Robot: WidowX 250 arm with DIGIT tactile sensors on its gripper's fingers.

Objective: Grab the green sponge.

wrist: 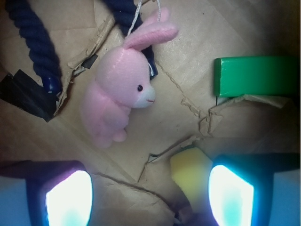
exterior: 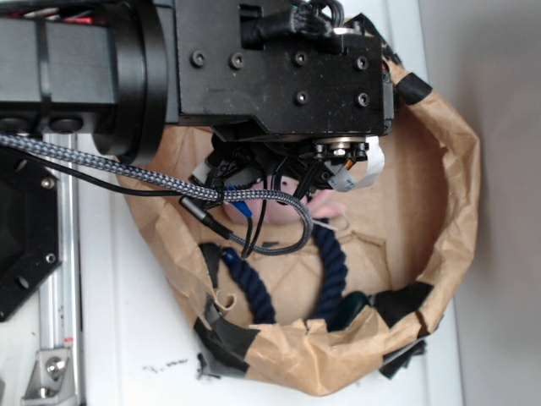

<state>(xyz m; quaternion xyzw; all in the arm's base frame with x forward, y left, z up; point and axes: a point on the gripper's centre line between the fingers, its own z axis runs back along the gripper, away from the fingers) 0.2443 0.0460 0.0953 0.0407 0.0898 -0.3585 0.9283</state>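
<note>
- A white table point(exterior: 127, 338) is seen in the exterior view, bearing a crumpled brown paper bag point(exterior: 439, 254) patched with black tape.
- The bag's floor of creased brown paper fills the wrist view.
- The green sponge point(wrist: 254, 76) lies flat at the right edge of the wrist view.
- A pink plush rabbit point(wrist: 117, 94) lies at upper centre, left of the sponge and apart from it.
- A dark blue rope point(wrist: 33, 42) runs down the upper left.
- A yellow sponge point(wrist: 190, 167) sits at lower centre, just beside the right finger.
- The gripper point(wrist: 149, 197) is held spread at the bottom, with nothing pinched between its fingers.
</note>
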